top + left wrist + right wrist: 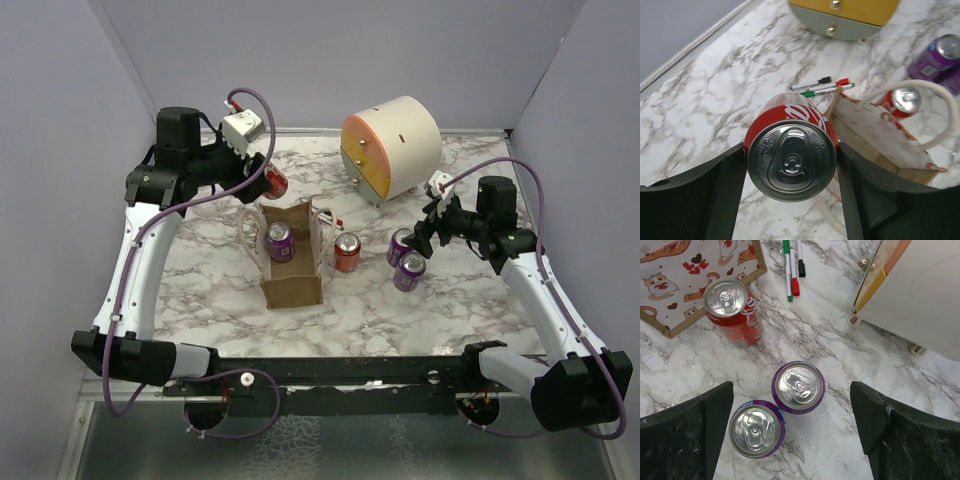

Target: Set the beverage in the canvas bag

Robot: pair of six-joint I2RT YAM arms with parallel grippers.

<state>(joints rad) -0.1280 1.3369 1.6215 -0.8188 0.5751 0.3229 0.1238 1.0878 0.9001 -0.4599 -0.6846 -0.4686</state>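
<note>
One purple drink can [279, 240] already stands inside the small tan-brown canvas bag with thin white loop handles [296, 285]. So the job is under way but, as I judge it, well short of done. A second red can [347, 252] stands on the marble-patterned table [200, 270] just beside the bag's right wall, and two more purple cans [798, 386] wait close together further right. My left claw [792, 165] is clamped on a red aluminium cola can [790, 155], a finger pressed to each side and its silver top facing my wrist. That can hangs tilted, clear of the table, just beyond the bag's far end and not yet over the opening; it has yet to be carried above the bag and lowered in. My left arm reaches forward and bends in toward the centre. My right claw [790, 390] is spread wide and holds nothing, hovering above the pair of purple cans, its arm angled inward.
</note>
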